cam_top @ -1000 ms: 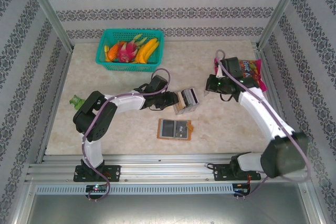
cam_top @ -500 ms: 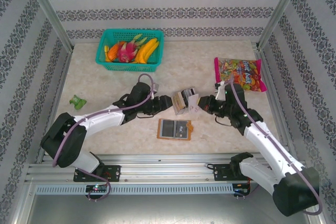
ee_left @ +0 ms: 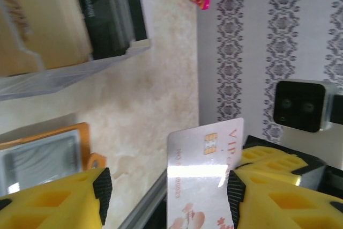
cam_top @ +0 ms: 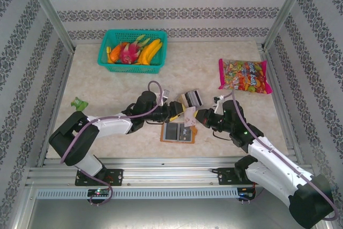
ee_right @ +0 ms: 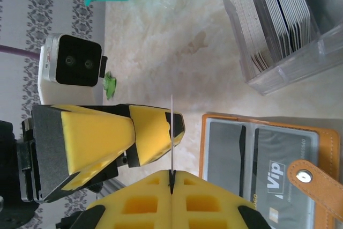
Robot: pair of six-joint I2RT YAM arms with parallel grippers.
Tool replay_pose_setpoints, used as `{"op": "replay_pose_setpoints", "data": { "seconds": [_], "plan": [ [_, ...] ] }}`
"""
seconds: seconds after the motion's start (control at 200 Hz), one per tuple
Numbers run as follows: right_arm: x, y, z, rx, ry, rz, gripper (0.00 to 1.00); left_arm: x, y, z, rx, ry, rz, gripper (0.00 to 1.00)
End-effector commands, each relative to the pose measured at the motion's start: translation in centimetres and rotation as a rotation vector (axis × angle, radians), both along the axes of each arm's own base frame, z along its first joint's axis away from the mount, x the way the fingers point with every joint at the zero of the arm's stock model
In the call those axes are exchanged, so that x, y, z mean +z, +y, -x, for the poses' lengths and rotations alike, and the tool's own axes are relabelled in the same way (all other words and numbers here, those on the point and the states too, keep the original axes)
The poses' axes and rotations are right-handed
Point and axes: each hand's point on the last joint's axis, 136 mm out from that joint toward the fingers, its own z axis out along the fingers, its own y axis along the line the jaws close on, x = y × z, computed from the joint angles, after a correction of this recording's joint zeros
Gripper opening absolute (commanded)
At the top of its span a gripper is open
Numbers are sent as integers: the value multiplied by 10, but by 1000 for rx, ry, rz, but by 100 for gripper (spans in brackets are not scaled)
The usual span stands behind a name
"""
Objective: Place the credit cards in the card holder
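My right claw [ee_right: 171, 179] is clamped on the VIP credit card [ee_left: 204, 156] by its edge. It looks thin, stiff and slick, so grip firmly. Left claw [ee_left: 167, 186] gapes apart.

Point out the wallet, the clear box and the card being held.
wallet [cam_top: 172, 131], top view, on its left inner pocket.
clear box [ee_right: 292, 68], right wrist view, on its near wall.
card [ee_left: 202, 175], left wrist view, on the middle of its printed face.
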Motion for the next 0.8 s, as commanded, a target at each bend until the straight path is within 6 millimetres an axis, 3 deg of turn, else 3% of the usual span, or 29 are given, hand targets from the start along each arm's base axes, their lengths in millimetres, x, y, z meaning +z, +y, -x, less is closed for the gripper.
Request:
{"op": "replay_pose_setpoints", "data": {
  "seconds": [0.0,0.41,0.654,0.799],
  "plan": [
    [10,3,-5,-21,-30,-43,0,26,-16,2,-45,-47,118,57],
    [4,16,-21,6,19,-61,2,28,-17,-1,-41,-58,125,14],
    [15,20,-25,31,16,-122,14,29,-17,-5,-33,-58,134,11],
    [18,18,-26,34,11,-142,15,32,-16,-7,-28,-58,153,11]
  ]
}}
